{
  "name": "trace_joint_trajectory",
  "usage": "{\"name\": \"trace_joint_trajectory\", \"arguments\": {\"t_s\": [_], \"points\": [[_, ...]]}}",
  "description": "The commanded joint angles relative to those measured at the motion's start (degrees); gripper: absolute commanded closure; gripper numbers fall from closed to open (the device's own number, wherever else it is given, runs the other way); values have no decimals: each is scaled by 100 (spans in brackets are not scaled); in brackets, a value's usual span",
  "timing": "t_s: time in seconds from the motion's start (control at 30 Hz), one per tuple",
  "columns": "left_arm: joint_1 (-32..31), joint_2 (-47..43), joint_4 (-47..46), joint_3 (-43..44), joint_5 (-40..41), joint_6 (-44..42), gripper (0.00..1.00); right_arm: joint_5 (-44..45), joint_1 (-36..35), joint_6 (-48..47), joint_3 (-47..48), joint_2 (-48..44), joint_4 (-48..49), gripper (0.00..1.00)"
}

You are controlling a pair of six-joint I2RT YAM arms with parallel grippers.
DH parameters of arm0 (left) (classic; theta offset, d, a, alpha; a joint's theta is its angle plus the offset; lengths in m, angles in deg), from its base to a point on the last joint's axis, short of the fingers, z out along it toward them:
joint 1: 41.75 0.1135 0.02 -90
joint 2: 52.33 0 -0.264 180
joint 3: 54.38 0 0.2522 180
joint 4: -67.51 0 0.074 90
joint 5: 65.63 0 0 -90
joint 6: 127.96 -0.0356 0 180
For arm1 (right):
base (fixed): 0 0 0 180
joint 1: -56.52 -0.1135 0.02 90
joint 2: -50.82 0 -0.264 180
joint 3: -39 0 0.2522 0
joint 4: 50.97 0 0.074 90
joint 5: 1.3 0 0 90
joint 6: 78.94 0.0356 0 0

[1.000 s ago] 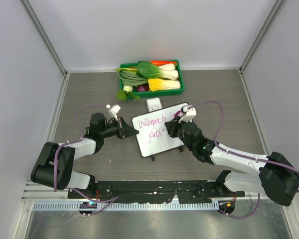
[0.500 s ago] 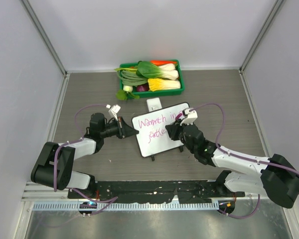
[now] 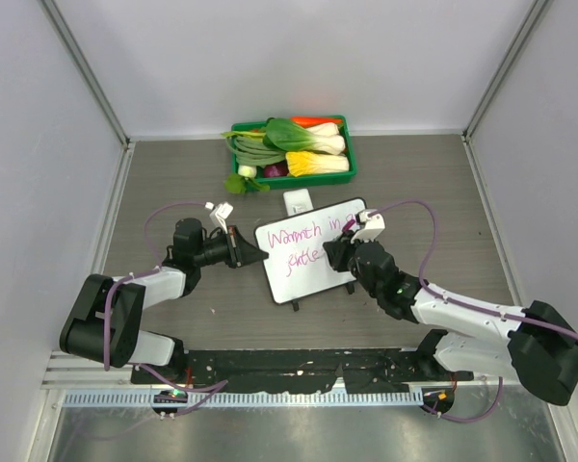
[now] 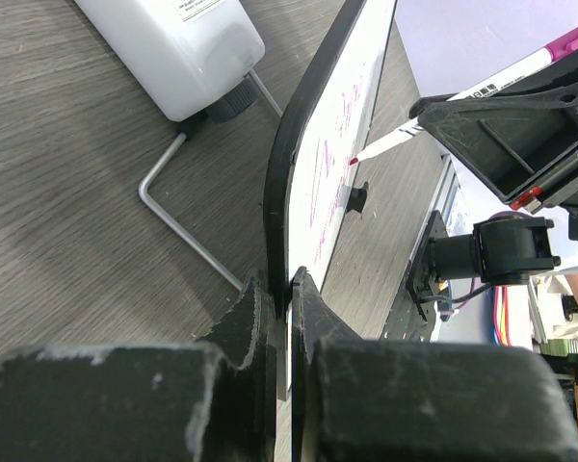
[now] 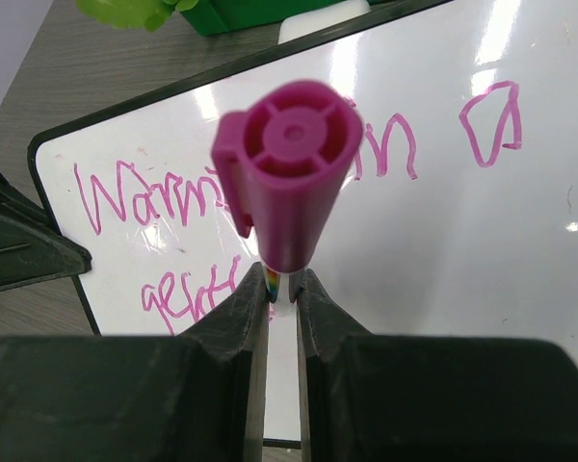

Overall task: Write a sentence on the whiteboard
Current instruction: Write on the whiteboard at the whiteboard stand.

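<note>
Left pincer is clamped narrow on the dark rim of the whiteboard, gripping its left short edge. That arm lies low over the desk, elbow folded, forearm reaching toward the frame centre.

Right pincer is closed on a marker. The marker's round magenta end faces the wrist camera, and its tip sits at the board face beside the second line of writing. I note the right arm stretched from the lower right corner diagonally up to the board's right half, wrist bent over it.

I find the whiteboard at the centre of the overhead frame, skewed, with two small black feet on its lower long edge. Its face is glossy white and reflects the lights; its corners are rounded. The sentence is thin pink cursive, a first line beginning "Warm" and a shorter line beneath.

A small white bottle lies just above the board, and a green tray of vegetables lies beyond it. The desk shows grey wood grain.
</note>
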Motion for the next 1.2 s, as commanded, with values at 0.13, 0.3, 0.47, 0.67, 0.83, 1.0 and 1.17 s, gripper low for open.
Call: {"name": "trace_joint_trajectory", "arguments": {"t_s": [0.13,0.3,0.47,0.67,0.83,1.0,1.17], "points": [[26,35,183,-59,581,-455,100,55,9,-218,401,-457,-230,99],[18,26,183,-50,590,-464,100,-226,26,-297,594,-984,-238,99],[26,26,183,-50,581,-464,100,-637,429,-219,674,-1239,-406,99],[18,8,183,-59,572,-464,100,-1896,1537,265,410,-1380,-230,99],[26,8,183,-50,581,-464,100,-1993,1635,143,331,-1512,-432,99],[26,17,192,-50,572,-473,100,-1906,1635,-59,243,-1618,-590,99],[9,-1,209,-42,607,-490,100,-1817,1617,-367,287,-1609,-801,99]]}}
